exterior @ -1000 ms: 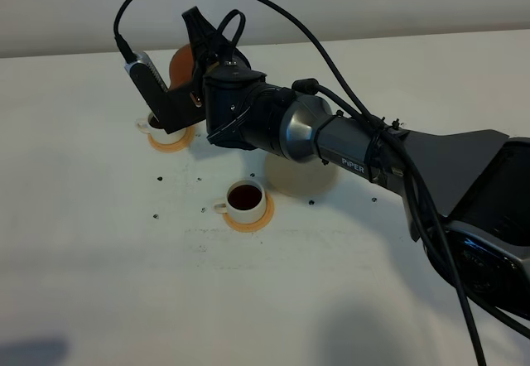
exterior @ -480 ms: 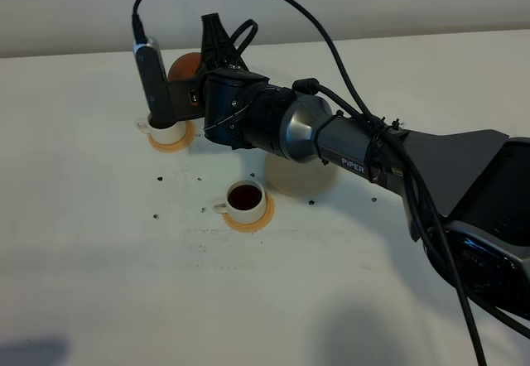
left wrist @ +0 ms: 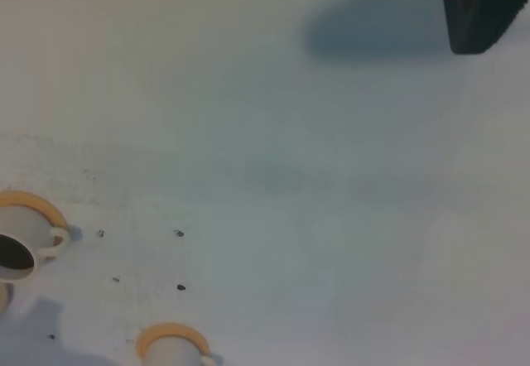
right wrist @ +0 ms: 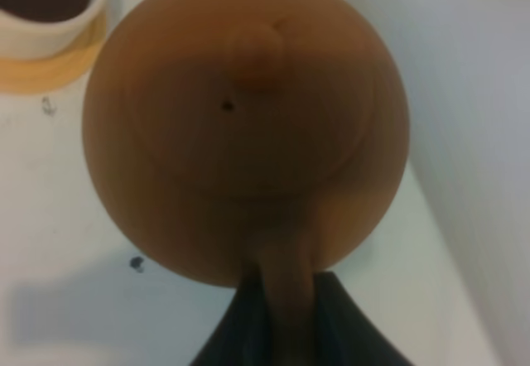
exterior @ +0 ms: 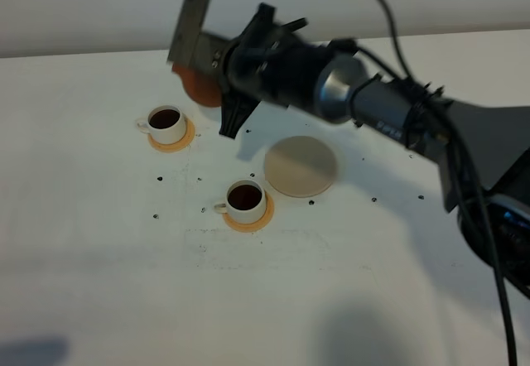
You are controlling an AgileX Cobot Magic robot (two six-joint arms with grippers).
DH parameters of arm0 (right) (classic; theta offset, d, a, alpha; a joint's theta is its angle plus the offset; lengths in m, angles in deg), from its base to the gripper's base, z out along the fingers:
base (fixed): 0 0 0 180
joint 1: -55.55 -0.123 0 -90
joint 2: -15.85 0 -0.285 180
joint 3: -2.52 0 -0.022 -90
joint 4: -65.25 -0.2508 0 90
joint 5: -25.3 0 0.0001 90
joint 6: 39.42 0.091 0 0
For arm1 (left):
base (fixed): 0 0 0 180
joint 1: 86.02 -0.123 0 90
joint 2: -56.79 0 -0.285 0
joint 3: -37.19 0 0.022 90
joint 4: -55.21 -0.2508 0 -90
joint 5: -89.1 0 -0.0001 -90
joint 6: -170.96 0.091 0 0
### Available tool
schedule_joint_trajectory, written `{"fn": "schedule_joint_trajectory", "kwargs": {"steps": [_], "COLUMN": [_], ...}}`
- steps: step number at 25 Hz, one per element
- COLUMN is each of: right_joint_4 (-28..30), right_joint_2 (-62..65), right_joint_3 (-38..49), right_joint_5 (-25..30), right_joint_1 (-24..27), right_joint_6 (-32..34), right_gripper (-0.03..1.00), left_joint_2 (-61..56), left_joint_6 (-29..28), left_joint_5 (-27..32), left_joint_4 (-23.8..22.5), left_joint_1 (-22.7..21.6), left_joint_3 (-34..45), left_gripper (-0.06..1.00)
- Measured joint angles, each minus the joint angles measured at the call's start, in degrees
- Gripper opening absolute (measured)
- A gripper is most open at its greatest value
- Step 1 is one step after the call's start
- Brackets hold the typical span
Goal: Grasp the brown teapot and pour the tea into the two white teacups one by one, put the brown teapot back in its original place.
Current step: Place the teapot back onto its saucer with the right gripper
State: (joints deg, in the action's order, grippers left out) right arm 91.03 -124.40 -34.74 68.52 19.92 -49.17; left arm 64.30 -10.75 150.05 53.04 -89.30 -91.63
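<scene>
My right gripper [exterior: 222, 84] is shut on the loop handle of the brown teapot [exterior: 195, 84] and holds it in the air, just behind and to the right of the far white teacup [exterior: 166, 122]. In the right wrist view the teapot [right wrist: 244, 126] fills the frame, level, with its lid knob facing the camera; the dark fingers [right wrist: 331, 320] clamp the handle. Both white teacups hold dark tea: the far one and the near one [exterior: 245, 199], each on an orange coaster. The pale cream disc [exterior: 301, 166] lies bare, right of the cups. My left gripper is out of view.
Small dark specks [exterior: 158, 179] dot the white table around the cups. The left wrist view shows two cups at its edge [left wrist: 18, 246] [left wrist: 174, 351] and a dark shape [left wrist: 484, 10] in one corner. The far cup and coaster also show in the right wrist view [right wrist: 45, 6].
The right arm has turned and shifted slightly to the right, away from the far cup. The teapot has gone from tilted over that cup to level. The far cup now shows, filled.
</scene>
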Motion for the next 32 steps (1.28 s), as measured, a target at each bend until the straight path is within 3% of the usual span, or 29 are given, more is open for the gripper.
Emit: {"fn": "schedule_joint_trajectory", "kwargs": {"steps": [5, 8, 28, 32], "right_joint_4": [-11.36, -14.63, -17.93, -18.35], "right_joint_2": [0.07, -0.05, -7.25, -7.43], "right_joint_3": [-1.09, -1.09, -1.33, -3.74], "right_joint_5": [3.02, 3.88, -0.65, 2.6], "right_joint_1": [2.89, 3.81, 4.55, 4.55], "right_joint_6": [-0.4, -0.4, 0.91, 0.91], "right_gripper": [0.09, 0.09, 0.09, 0.09], "left_joint_2": [0.0, 0.0, 0.0, 0.0], "left_joint_6": [0.0, 0.0, 0.0, 0.0], "left_joint_5": [0.0, 0.0, 0.0, 0.0], "left_joint_4": [0.0, 0.0, 0.0, 0.0], "left_joint_1": [0.0, 0.0, 0.0, 0.0], "left_joint_3": [0.0, 0.0, 0.0, 0.0], "left_gripper": [0.35, 0.35, 0.35, 0.35]}}
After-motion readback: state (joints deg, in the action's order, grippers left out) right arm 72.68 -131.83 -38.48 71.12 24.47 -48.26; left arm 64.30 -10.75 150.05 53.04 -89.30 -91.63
